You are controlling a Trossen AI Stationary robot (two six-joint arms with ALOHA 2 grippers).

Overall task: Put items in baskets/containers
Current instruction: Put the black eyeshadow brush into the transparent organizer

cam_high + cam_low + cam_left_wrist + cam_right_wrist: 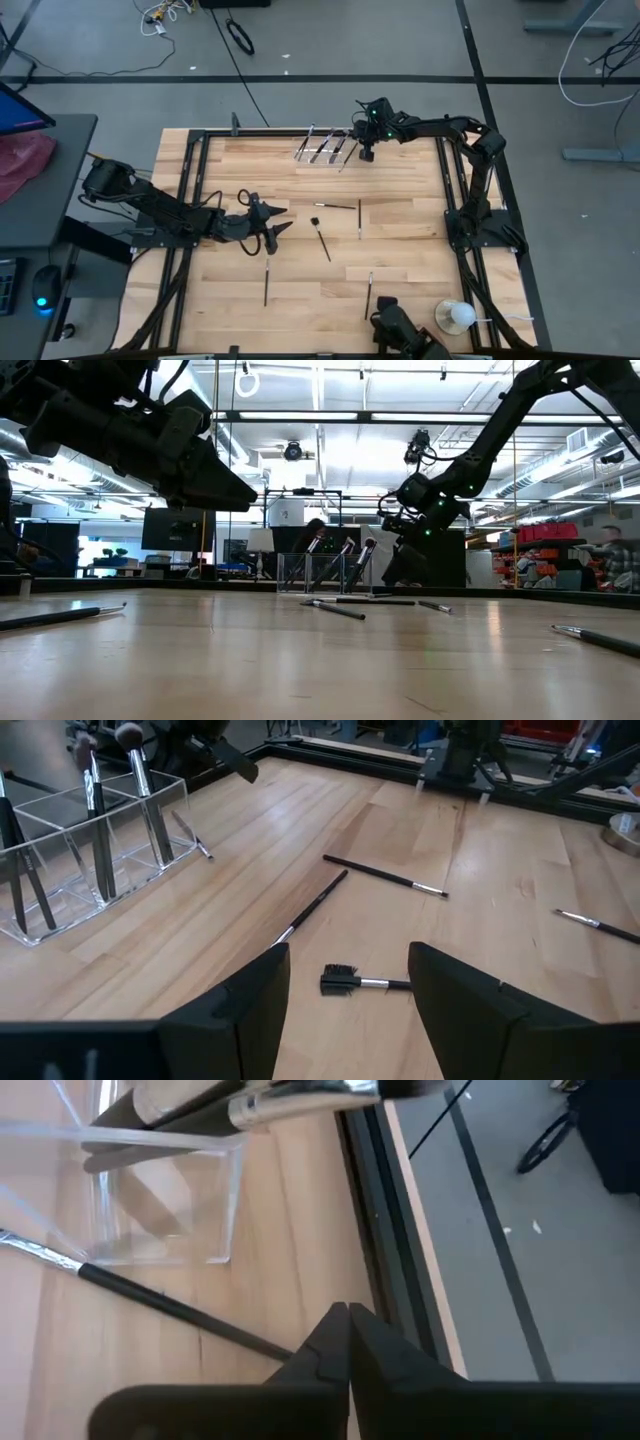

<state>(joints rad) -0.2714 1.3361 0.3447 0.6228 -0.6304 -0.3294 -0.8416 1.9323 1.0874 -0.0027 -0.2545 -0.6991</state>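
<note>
Several slim black makeup brushes (324,243) are lying mid-frame on the wooden tabletop (400,295); the left tool (276,220), released, is hovering over one, needing descent; the right tool (366,154), clenched empty, is waiting beside the clear plastic holder (325,149) at upper centre.

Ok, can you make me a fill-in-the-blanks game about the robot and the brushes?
1. The clear holder has ____ standing in it.
2. The right hand, beside the holder, is ____.
3. The left hand is open above a brush lying on the ____.
4. The white ball sits near the ____ arm.

Missing words: brushes; shut; table; right
</note>
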